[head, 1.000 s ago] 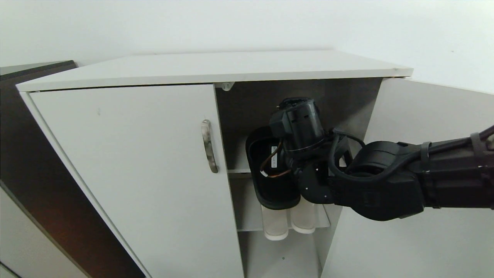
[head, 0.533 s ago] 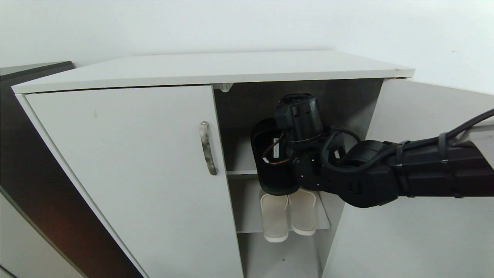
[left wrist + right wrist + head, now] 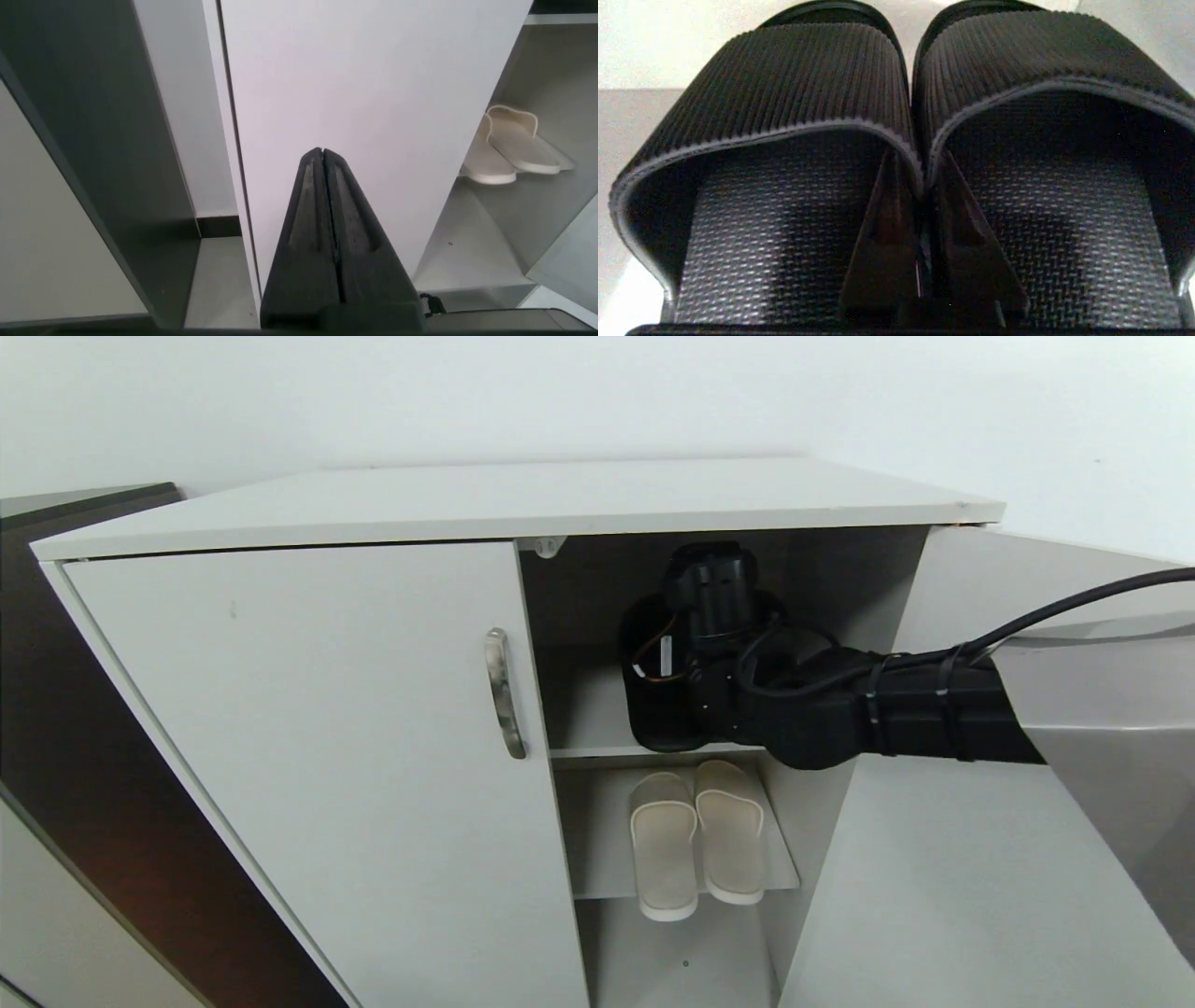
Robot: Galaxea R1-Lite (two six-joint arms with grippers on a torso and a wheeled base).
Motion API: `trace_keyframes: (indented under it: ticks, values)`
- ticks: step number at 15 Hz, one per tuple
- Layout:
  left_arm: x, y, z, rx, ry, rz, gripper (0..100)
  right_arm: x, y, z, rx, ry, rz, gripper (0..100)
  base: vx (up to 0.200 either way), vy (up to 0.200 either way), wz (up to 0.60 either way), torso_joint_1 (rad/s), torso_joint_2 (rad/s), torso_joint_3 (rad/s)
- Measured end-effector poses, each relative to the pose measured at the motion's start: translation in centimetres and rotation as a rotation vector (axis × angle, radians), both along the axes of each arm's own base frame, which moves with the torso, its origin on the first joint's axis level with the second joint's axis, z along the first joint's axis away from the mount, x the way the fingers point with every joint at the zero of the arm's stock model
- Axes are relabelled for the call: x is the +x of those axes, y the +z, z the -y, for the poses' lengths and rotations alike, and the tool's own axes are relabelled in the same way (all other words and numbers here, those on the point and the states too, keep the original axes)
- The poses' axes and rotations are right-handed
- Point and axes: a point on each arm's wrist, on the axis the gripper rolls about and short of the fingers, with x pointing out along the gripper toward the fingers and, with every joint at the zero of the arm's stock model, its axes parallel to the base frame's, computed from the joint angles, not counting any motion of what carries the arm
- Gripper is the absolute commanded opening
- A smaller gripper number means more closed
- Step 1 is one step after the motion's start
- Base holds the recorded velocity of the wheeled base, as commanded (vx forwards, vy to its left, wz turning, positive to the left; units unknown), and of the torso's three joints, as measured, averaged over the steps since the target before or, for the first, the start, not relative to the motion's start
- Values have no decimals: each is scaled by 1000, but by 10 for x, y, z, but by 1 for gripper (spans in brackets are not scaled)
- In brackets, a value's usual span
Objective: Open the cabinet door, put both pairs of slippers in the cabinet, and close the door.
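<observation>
The white cabinet (image 3: pixel 523 504) has its right door (image 3: pixel 943 859) swung open and its left door (image 3: pixel 308 747) closed. A white pair of slippers (image 3: pixel 695 840) lies on the middle shelf, also seen as slippers (image 3: pixel 514 149) past the door's edge. My right gripper (image 3: pixel 920 201) is shut on the inner strap edges of the black pair of slippers (image 3: pixel 915 159). In the head view the black slippers (image 3: pixel 658 705) are inside the upper compartment, just above the upper shelf (image 3: pixel 597 751). My left gripper (image 3: pixel 322 168) is shut with nothing in it, low in front of the closed left door.
A metal handle (image 3: pixel 502 691) is on the closed left door. A dark wooden unit (image 3: pixel 84 775) stands to the cabinet's left. The lowest compartment (image 3: pixel 677 957) lies below the white slippers. A white wall (image 3: pixel 597 392) rises behind.
My right arm has carried the black slippers up and deeper into the upper compartment, uncovering the white pair below. The left gripper was already shut and has not moved.
</observation>
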Motion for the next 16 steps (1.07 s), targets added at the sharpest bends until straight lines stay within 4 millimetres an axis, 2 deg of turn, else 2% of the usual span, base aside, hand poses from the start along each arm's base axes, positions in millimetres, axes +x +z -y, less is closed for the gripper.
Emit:
trace_keyframes:
  ticks: [5, 6, 12, 14, 16]
  values:
    - [0, 0, 0, 0, 0, 0, 0, 18, -12, -8, -27, -12, -30, 0, 0, 0, 0, 0, 0, 0]
    - [0, 0, 0, 0, 1, 0, 0, 20, -14, -9, -28, -13, -31, 100, 0, 0, 0, 0, 0, 0]
    - [0, 0, 0, 0, 0, 0, 0, 20, -22, -10, -35, -13, -46, 100, 0, 0, 0, 0, 0, 0]
    - [0, 0, 0, 0, 0, 0, 0, 7, -20, -6, -51, -2, -68, 100, 0, 0, 0, 0, 0, 0]
    - [0, 0, 0, 0, 0, 0, 0, -14, -11, -1, -43, 19, -80, 100, 0, 0, 0, 0, 0, 0]
